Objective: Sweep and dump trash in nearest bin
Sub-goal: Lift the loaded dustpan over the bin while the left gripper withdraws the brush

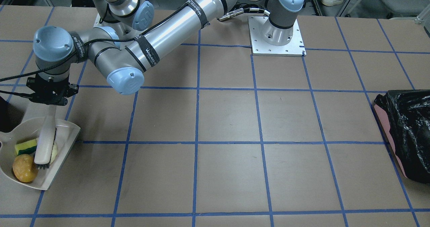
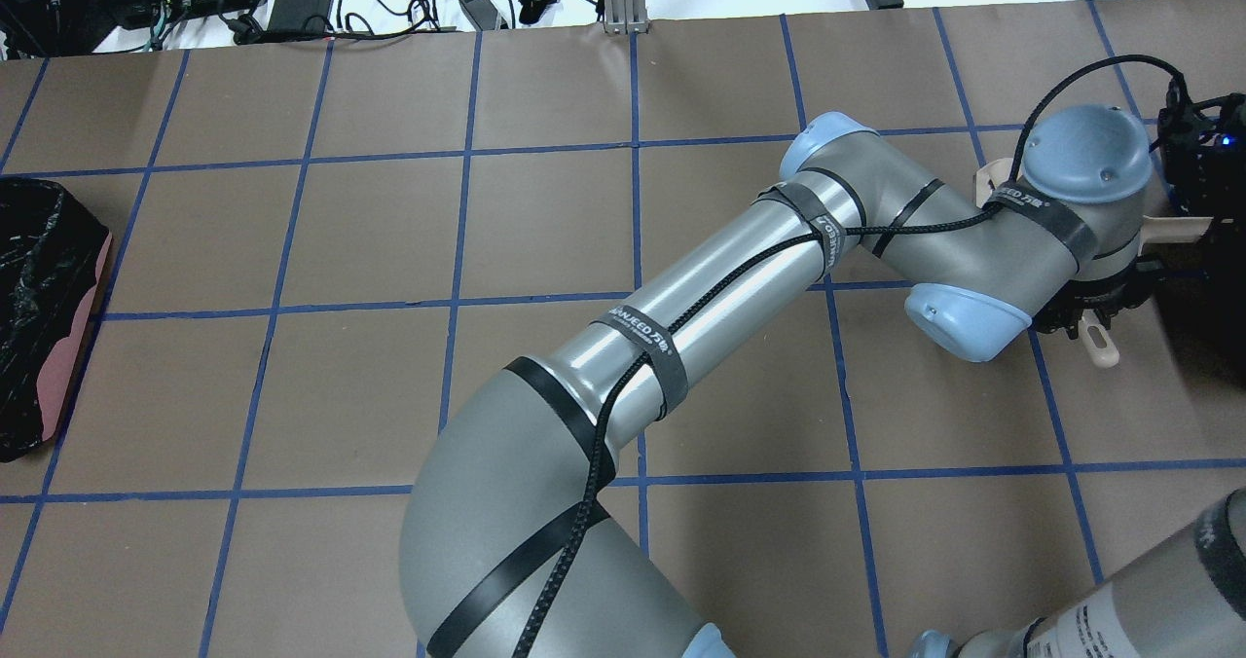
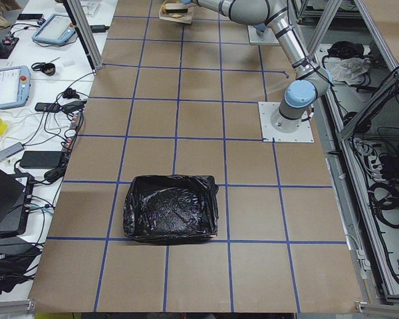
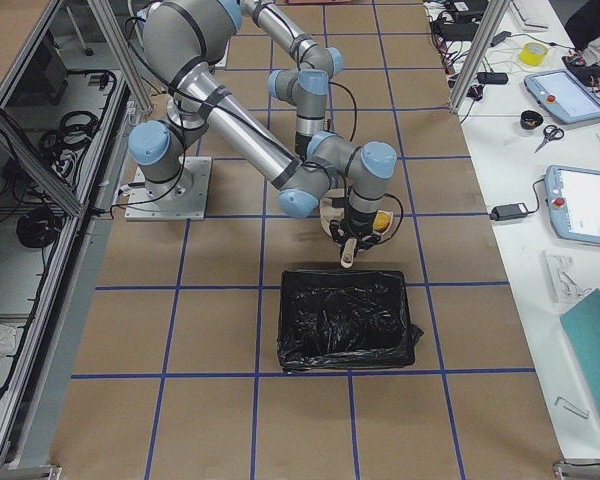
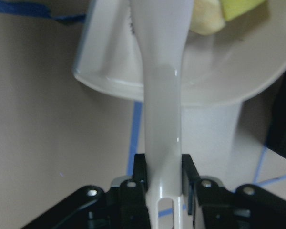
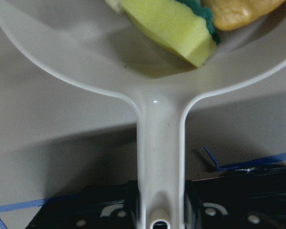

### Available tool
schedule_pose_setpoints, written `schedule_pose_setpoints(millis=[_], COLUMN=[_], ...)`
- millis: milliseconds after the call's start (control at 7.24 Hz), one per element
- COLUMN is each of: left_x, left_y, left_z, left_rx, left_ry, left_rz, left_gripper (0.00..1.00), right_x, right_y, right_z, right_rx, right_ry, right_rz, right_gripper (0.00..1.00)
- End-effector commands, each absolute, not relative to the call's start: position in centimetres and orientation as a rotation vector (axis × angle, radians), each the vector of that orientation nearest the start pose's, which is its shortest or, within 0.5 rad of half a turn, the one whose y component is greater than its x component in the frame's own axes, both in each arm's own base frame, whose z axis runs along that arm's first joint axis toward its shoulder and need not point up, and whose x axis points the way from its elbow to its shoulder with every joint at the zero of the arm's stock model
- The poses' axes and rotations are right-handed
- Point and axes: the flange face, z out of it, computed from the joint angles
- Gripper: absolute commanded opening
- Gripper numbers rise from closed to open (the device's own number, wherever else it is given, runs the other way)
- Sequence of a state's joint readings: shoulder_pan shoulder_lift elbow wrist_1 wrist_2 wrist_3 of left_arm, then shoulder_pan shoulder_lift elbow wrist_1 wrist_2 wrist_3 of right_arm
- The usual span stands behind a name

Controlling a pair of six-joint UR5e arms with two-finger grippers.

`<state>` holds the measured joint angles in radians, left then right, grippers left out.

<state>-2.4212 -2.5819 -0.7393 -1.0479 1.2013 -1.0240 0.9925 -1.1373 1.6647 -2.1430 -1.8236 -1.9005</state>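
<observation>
The left arm reaches across the bench. Its left pincer is clamped narrow on the white handle of the brush. The brush hangs into the pan, dark bristles low inside it. The right pincer is closed tight on the pan's stem. I cannot tell whether the pan rests on the bench or is held just off it.

All the trash lies in the pan. The peel lies between the sponge and the brush, and the lump sits just beside the sponge by the pan's wall. The peel is half hidden by the brush. The bin stands just beside the pan, and the pink bin is well apart from it.
</observation>
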Motion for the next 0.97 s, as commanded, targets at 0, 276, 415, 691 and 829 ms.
schedule_pose_setpoints(millis=[0, 276, 415, 691, 829], left_x=[-75.0, -68.0, -63.4, -53.7, -50.0], left_y=[-44.5, -48.6, -51.6, -54.7, -54.8], left_z=[28.1, 31.1, 31.9, 33.2, 33.6], left_rx=[-0.165, -0.129, -0.151, -0.072, -0.085], left_ry=[3.600, 3.469, 3.409, 3.281, 3.258], left_rz=[0.179, 0.208, 0.199, 0.177, 0.194], left_gripper=[0.00, 0.00, 0.00, 0.00, 0.00], right_x=[-24.7, -26.2, -27.9, -28.4, -27.8], right_y=[-58.0, -57.6, -57.1, -56.1, -55.4], right_z=[25.9, 26.6, 27.0, 31.1, 33.2], right_rx=[-1.987, -1.961, -1.915, -1.923, -1.927], right_ry=[2.559, 2.584, 2.610, 2.676, 2.681], right_rz=[0.322, 0.266, 0.175, 0.154, 0.136], right_gripper=[0.00, 0.00, 0.00, 0.00, 0.00])
